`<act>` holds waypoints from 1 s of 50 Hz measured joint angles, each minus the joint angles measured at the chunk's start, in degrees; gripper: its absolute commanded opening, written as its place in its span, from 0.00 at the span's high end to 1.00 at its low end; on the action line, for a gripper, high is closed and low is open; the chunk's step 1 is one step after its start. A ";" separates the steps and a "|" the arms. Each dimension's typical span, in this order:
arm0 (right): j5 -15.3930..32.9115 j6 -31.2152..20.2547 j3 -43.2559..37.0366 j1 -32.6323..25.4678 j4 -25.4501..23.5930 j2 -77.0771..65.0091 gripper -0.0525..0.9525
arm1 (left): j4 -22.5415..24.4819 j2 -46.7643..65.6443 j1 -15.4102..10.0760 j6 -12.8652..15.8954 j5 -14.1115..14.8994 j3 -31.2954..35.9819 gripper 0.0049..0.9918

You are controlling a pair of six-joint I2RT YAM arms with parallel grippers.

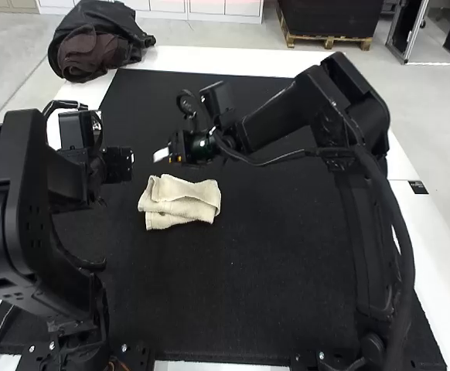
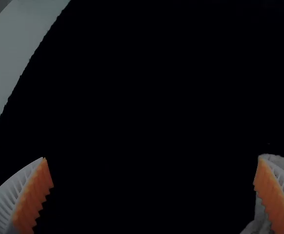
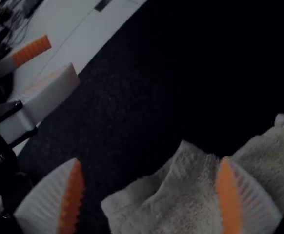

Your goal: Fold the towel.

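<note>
Towel of cream, textured cloth (image 1: 180,202) lies loosely folded and rumpled, its layers uneven, on the flat black mat (image 1: 271,301) covering much of the white counter (image 1: 444,246), between the two arms. The left end effector (image 2: 152,158), with white ribbed fingers and orange pads, is spread wide and empty; the cloth lies beside one finger. The right end effector (image 3: 151,160), of the same type, is partly closed and holds nothing; one finger is over or against the cloth. Caution: closing too high on the cloth may pinch only an upper layer, because the edges are uneven; the stack could then shear or open. Excess downward travel may drag the cloth along the mat. Simultaneous approach risks contact between the end effectors, given their close spacing.
</note>
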 measured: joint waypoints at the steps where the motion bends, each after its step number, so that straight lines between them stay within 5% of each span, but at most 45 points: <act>1: -0.09 0.02 -0.31 -0.35 0.39 -0.39 0.96 | 0.00 0.00 0.02 0.00 0.00 0.00 0.02; 27: -2.86 0.68 -11.02 -1.20 9.97 -2.47 0.97 | 0.50 0.00 0.00 0.00 0.02 -1.05 0.03; 50: -4.09 1.01 -12.70 -1.05 18.73 4.17 0.97 | 0.87 0.00 0.02 0.00 0.22 -1.07 0.03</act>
